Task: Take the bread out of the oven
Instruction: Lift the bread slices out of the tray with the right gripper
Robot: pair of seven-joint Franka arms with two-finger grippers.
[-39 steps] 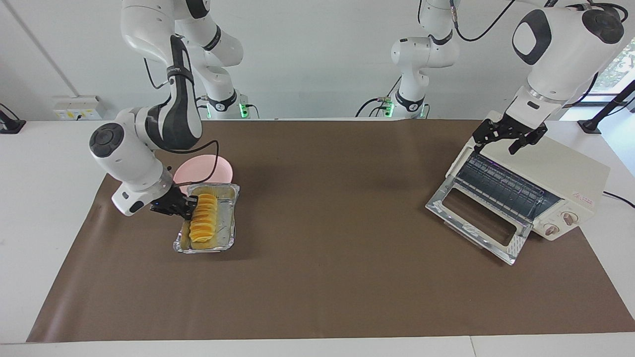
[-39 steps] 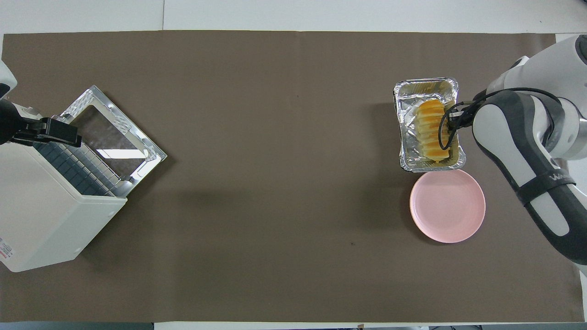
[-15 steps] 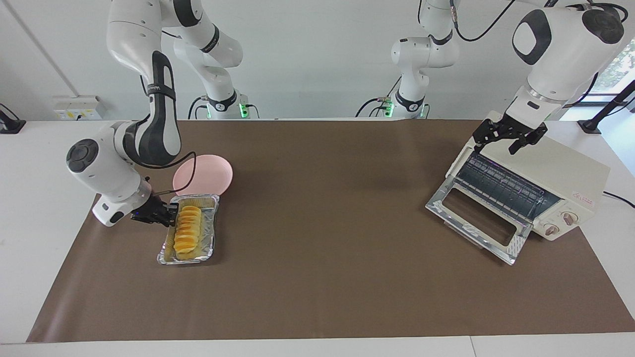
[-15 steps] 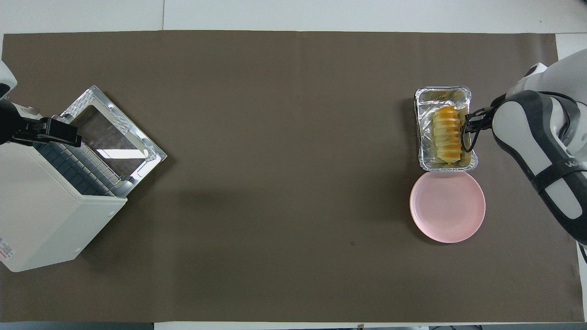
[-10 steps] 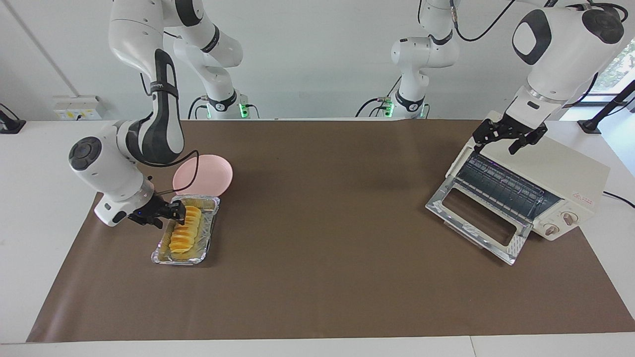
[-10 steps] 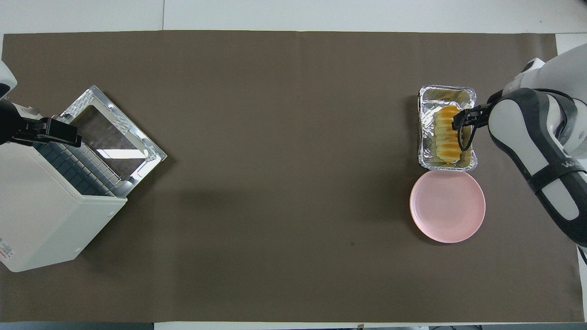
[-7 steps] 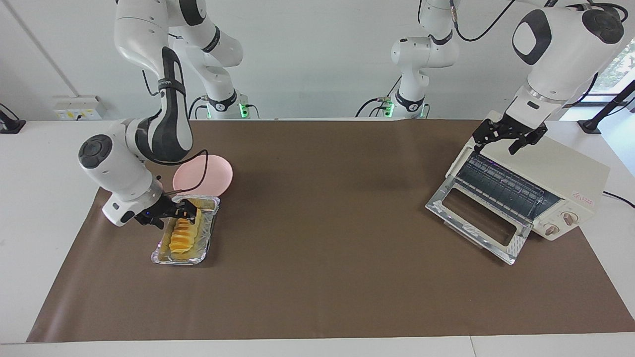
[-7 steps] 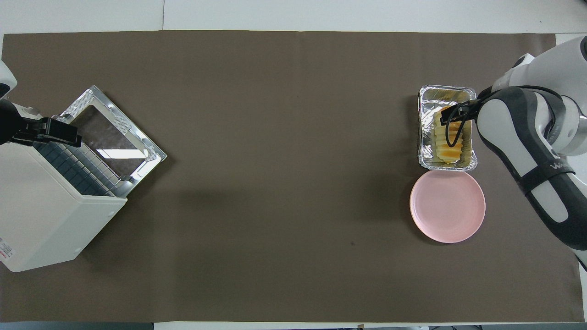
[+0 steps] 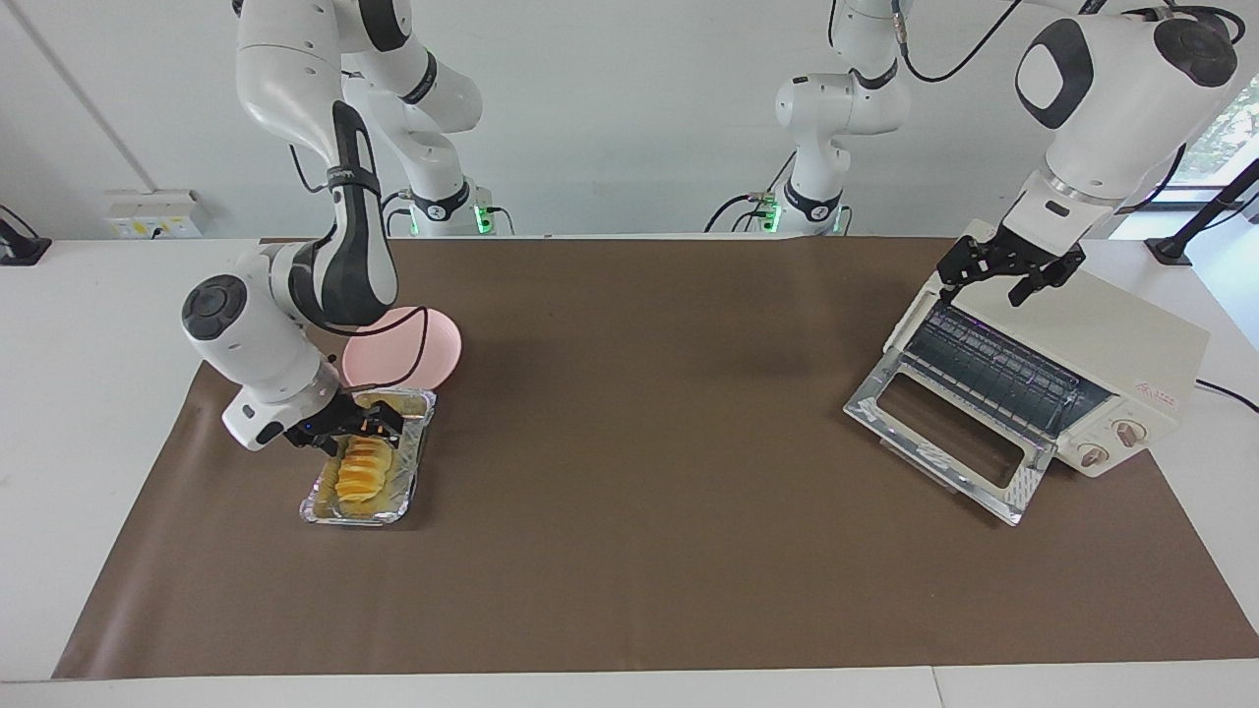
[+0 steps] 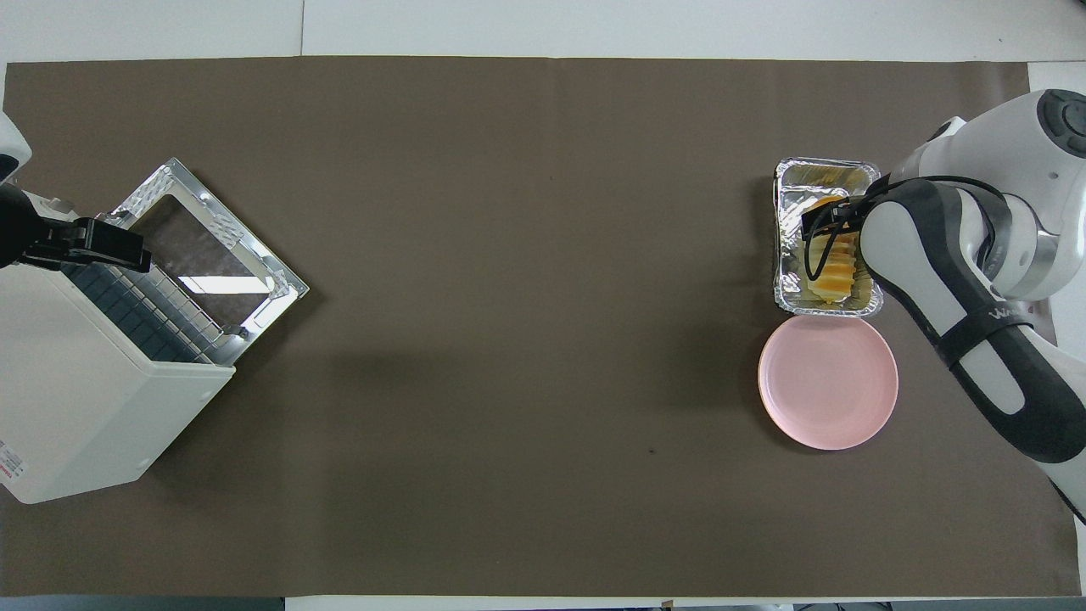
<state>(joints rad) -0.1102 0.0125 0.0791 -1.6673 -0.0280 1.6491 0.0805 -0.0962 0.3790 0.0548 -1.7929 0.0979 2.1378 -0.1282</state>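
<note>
- overhead view: nearest the robots at the right arm's end of the table, the pink plate (image 10: 828, 382) is seen bare, just beside the foil tray (image 10: 789, 293), which lies farther from the robots.
- the bread (image 10: 836, 263) is found in that tray, well apart from the oven (image 10: 76, 399); the taking-out is judged done as far as the oven goes, and the bare plate beside the tray is probably meant as the loaf's next place.
- the right gripper (image 10: 825, 222) is placed over the end of the loaf farther from the plate; its fingers look spread on either side of the loaf, though this is not seen surely, and no pinch on the bread can be made out.
- in the facing view, the right gripper (image 9: 366, 425) is shown low, at the tray's (image 9: 413, 462) rim and level with the bread (image 9: 362, 474), a height that the view from above cannot give.
- at the left arm's end, the oven (image 9: 1111, 354) is left with its door (image 9: 949, 433) dropped flat and the wire rack (image 9: 993, 369) bare.
- the left gripper (image 9: 1011, 270) waits over the oven's top edge with its fingers spread and nothing between them; from above, the left gripper (image 10: 85, 244) is cut by the frame edge, so its height is read only from the facing view.
- the door's glass is shown best from above.
</note>
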